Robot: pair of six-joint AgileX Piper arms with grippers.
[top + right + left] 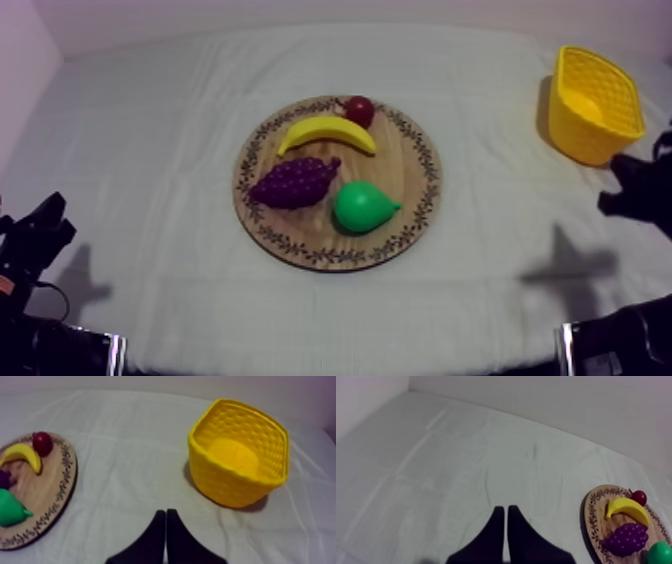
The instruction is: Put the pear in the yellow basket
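The green pear (362,207) lies on the round wooden board (408,165), at its front right, stem end toward the basket. The yellow basket (595,103) stands upright at the table's far right. My right gripper (615,185) hovers just in front of the basket; in the right wrist view its fingers (165,516) lie together as a narrow wedge over bare cloth, between the basket (240,456) and the board (47,491) with the pear (10,508). My left gripper (50,215) rests low at the left, shut (503,513), far from the board (593,521).
A banana (325,132), a bunch of purple grapes (293,182) and a small red fruit (359,110) share the board with the pear. Open cloth lies between the board and the basket.
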